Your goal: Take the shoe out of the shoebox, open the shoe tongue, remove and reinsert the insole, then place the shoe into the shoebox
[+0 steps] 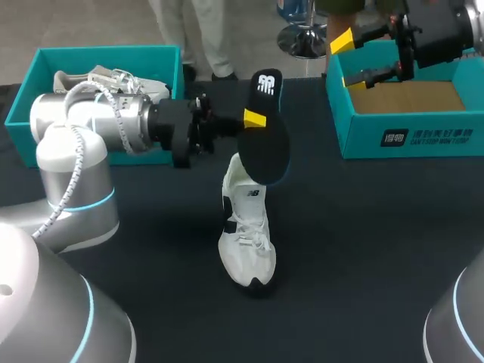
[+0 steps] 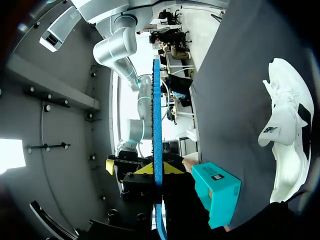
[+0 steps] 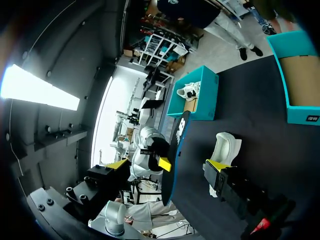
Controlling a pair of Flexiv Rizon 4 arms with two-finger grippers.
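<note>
Noted insole (image 1: 266,132) clamped between left fingers (image 2: 141,169), raised above sneaker (image 1: 246,234) standing on desk (image 1: 363,227). Noted right fingers (image 3: 218,164) spread apart over shoebox (image 1: 363,136).

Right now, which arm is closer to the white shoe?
Left. The left fingers hold the insole above the shoe; the right fingers are far off by the empty shoebox.

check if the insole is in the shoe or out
Out: the insole hangs above the white sneaker, pinched by the left gripper.
</note>
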